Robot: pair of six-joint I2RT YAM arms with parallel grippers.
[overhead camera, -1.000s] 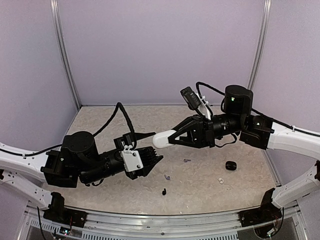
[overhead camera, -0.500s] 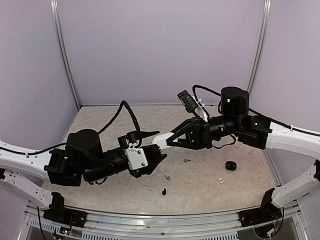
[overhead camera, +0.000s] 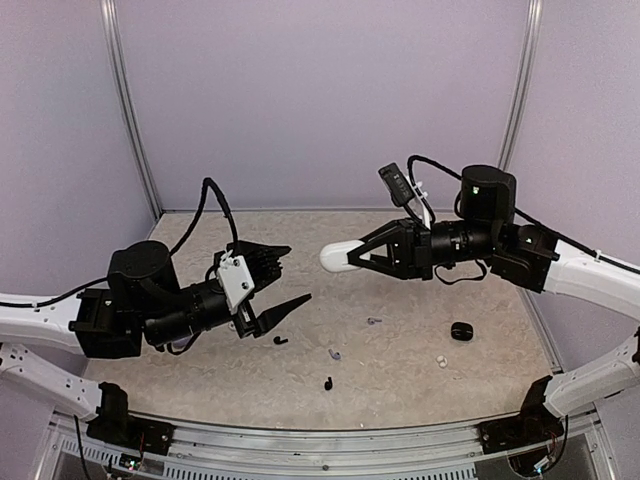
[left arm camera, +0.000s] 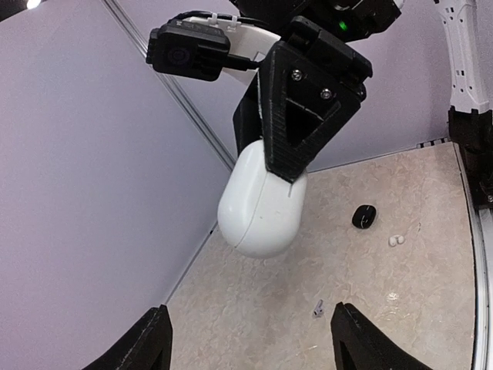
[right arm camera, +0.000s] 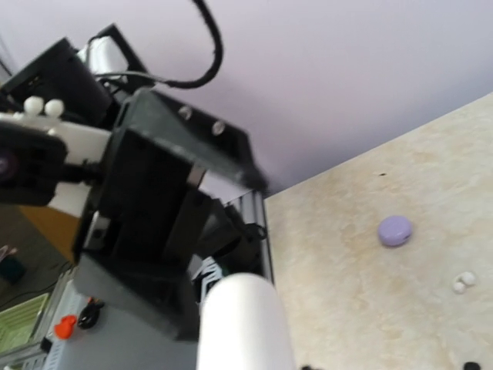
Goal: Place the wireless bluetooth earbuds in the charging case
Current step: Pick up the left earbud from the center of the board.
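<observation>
The left arm (overhead camera: 140, 300) is stretched from the left toward the middle, its gripper (overhead camera: 280, 280) held in the air with the jaws spread wide and nothing between them. The right arm (overhead camera: 560, 265) is reached in from the right, roughly level. Its gripper (overhead camera: 352, 258) is pointed at the left one and clamped on a white case (overhead camera: 333, 258). A gap is seen between the two grippers.

left arm (overhead camera: 35, 320): white link shells; black round joint housings; black cable (overhead camera: 205, 200) looping at 12 o'clock
right arm (overhead camera: 595, 275): same white/black; green light (overhead camera: 467, 186) on motor drum
left gripper (overhead camera: 293, 272): black pointed fingers (overhead camera: 262, 252); white mount block (overhead camera: 237, 278)
right gripper (overhead camera: 350, 257): black triangular fingers, two screws (left arm camera: 296, 75); black camera (left arm camera: 185, 52) at 10 o'clock
</observation>
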